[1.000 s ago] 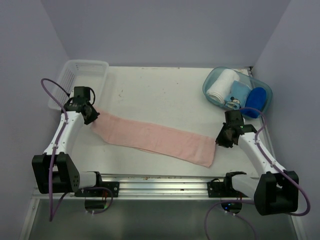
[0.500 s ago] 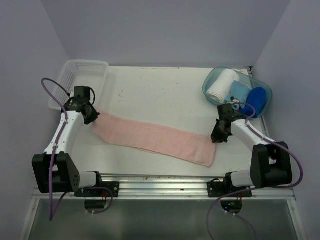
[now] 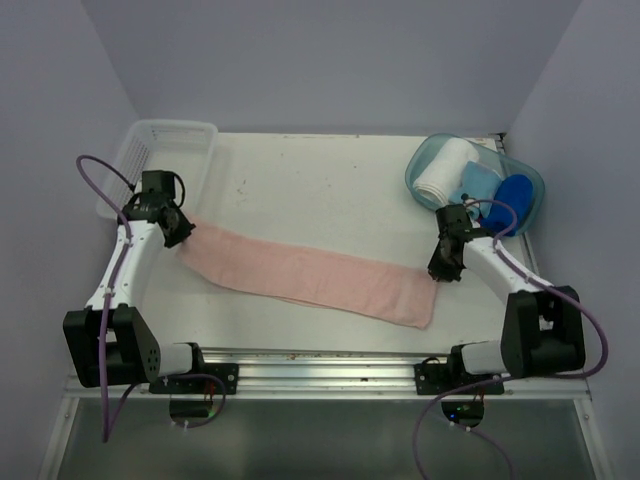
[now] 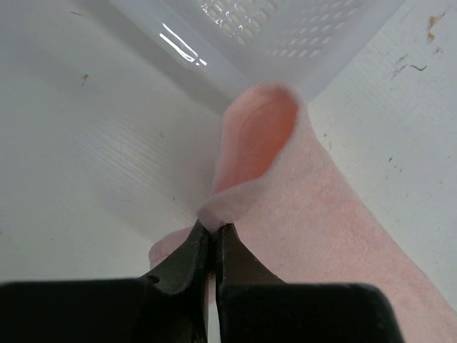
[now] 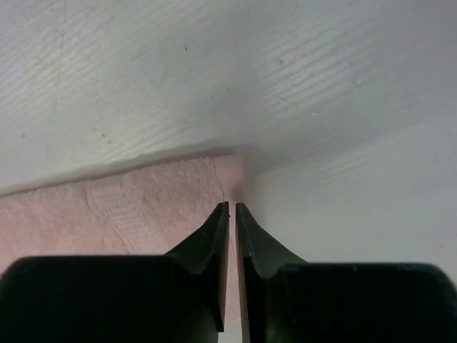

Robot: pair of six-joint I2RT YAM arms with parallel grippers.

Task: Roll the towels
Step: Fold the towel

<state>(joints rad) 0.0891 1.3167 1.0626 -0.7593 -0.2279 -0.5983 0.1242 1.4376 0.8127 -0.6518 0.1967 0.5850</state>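
Observation:
A long pink towel [image 3: 310, 275] lies flat and diagonal across the white table, from the left middle to the right front. My left gripper [image 3: 177, 236] is shut on the towel's left end, which bunches up into a small fold at the fingertips in the left wrist view [image 4: 211, 229]. My right gripper [image 3: 441, 272] sits at the far corner of the towel's right end. In the right wrist view [image 5: 232, 207] its jaws are closed to a thin slit over the towel's edge [image 5: 143, 200].
A white perforated basket [image 3: 165, 132] stands at the back left, right behind the left gripper, and shows in the left wrist view [image 4: 285, 43]. A clear blue bin [image 3: 418, 160] at the back right holds a rolled white towel [image 3: 443, 170] and blue items [image 3: 513, 198].
The right gripper moved in to the towel's right far corner and shifted slightly back and right. The left gripper drew a little to the left, and the towel lies much as before.

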